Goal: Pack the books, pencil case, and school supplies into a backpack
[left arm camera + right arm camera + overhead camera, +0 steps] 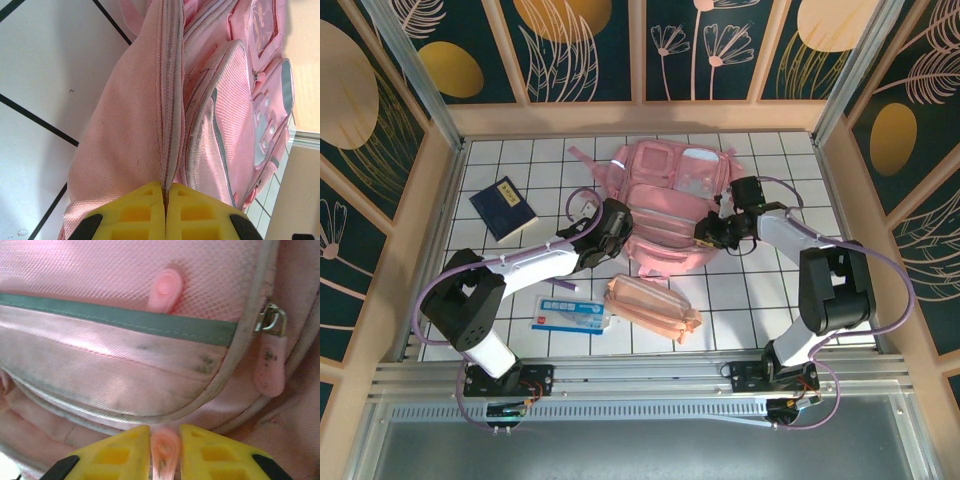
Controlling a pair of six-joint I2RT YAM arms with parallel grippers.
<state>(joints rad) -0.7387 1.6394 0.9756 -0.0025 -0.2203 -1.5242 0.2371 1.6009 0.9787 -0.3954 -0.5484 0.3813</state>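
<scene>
Backpack, pink, lies upper centre of the top view on the white tiled table. Left gripper sits at the bag's left flank, its yellow fingers pressed together right at the zipper seam (whether any fabric is caught, can't tell). Right gripper is at the right flank, jaws closing around a pink zipper pull. Navy booklet is upper left, well apart from the bag. Peach pencil case is lower centre, with the white-and-blue packet just left of it.

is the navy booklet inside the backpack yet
No, the navy booklet lies flat on the tiled table, off to the left of the backpack.
</scene>
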